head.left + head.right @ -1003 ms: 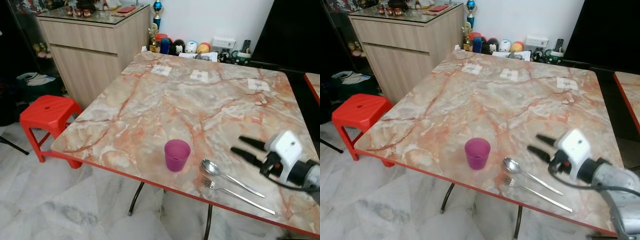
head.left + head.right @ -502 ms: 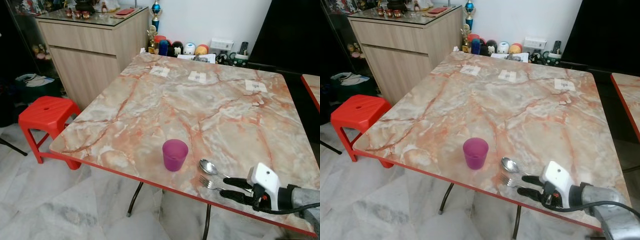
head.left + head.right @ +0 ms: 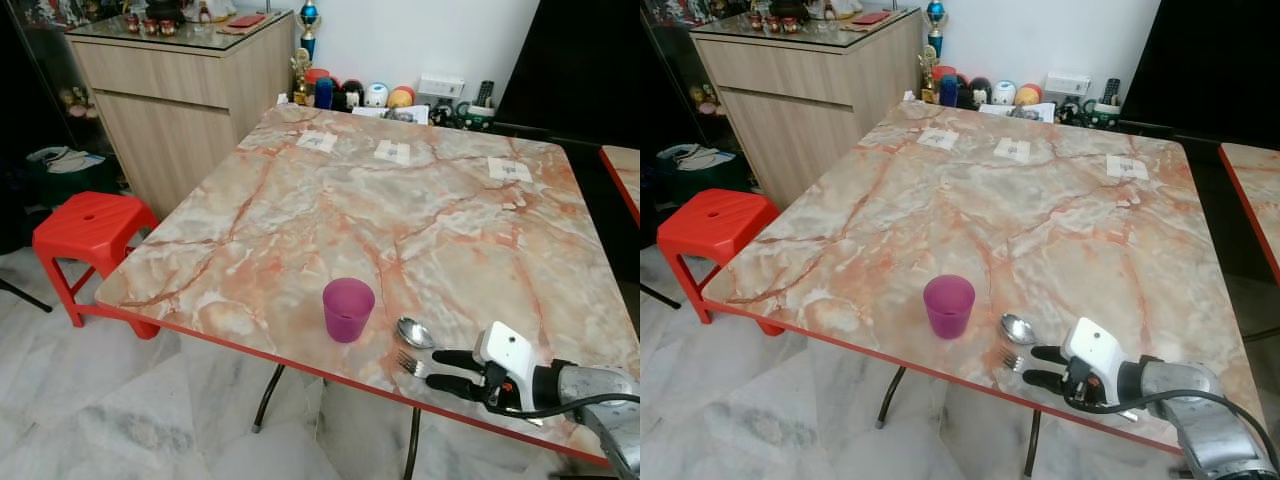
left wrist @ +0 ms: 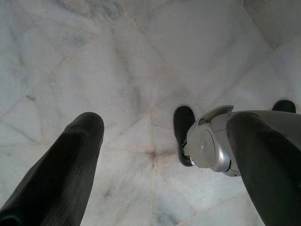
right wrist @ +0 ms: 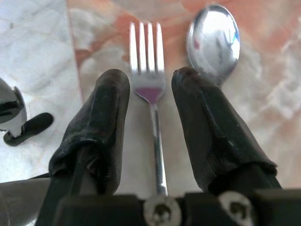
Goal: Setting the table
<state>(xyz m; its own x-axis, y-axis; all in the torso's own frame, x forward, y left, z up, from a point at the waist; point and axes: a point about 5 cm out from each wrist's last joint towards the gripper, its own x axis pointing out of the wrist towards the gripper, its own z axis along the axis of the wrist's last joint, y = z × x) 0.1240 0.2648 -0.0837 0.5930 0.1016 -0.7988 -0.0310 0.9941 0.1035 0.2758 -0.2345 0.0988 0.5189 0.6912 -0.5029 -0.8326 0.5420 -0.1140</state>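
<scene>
Your right gripper [image 5: 149, 117]: jaws wide, straddling the fork [image 5: 151, 89]; handle runs lengthwise between them; spoon [image 5: 214, 40] just beside.

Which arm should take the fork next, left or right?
Right. Its claw is already down at the table, open, with the fork handle between its fingers, beside the spoon. The left claw hangs over the floor.

One purple cup [image 3: 348, 308], one spoon [image 3: 415, 333], one fork [image 5: 151, 89], one red stool [image 3: 85, 225], three paper cards [image 3: 398, 152] on table [image 3: 300, 230].
</scene>
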